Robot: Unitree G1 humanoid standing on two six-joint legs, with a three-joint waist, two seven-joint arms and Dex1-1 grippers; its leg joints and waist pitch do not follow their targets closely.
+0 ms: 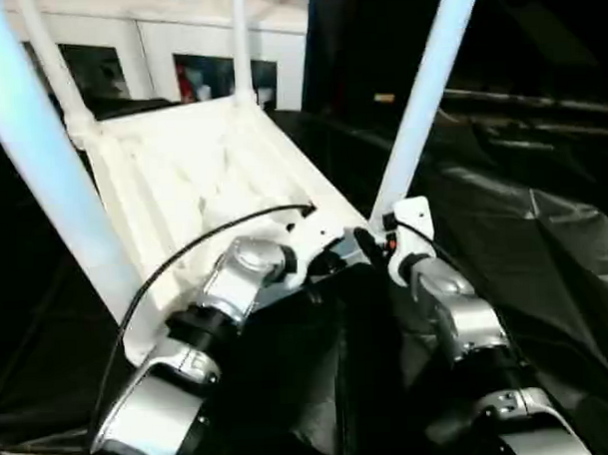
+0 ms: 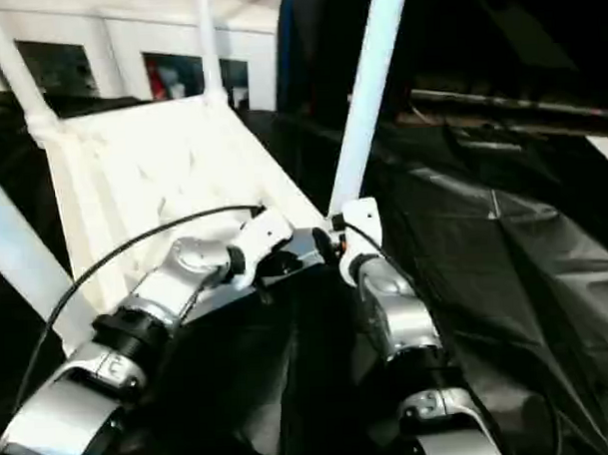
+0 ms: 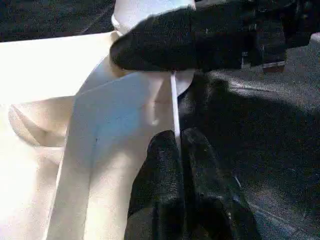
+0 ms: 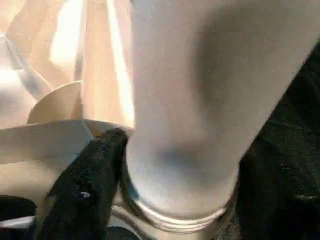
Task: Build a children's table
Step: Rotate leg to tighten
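Table top (image 1: 197, 176): upside down, ribbed underside up, tilted, four legs standing in its corner sockets.
Near leg (image 1: 424, 98): rises from the corner by both hands.
Left hand (image 3: 176, 150): clenched on the top's thin edge rib.
Right hand (image 4: 107, 165): grasping the near leg's base at its collar.
Black cloth (image 2: 505, 270): open room to the right.

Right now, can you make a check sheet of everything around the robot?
Surface: black sheet, creased.
Job's things: white table top tilted, ribbed underside up; four legs standing in its corners, the nearest right leg at the grippers.
Clutter: nothing seen.
Grippers: left gripper shut on the table top's thin rim; right gripper by the leg's collar, grip unclear.
Cables: black cable looping over the left arm.
Surroundings: white cabinets behind.
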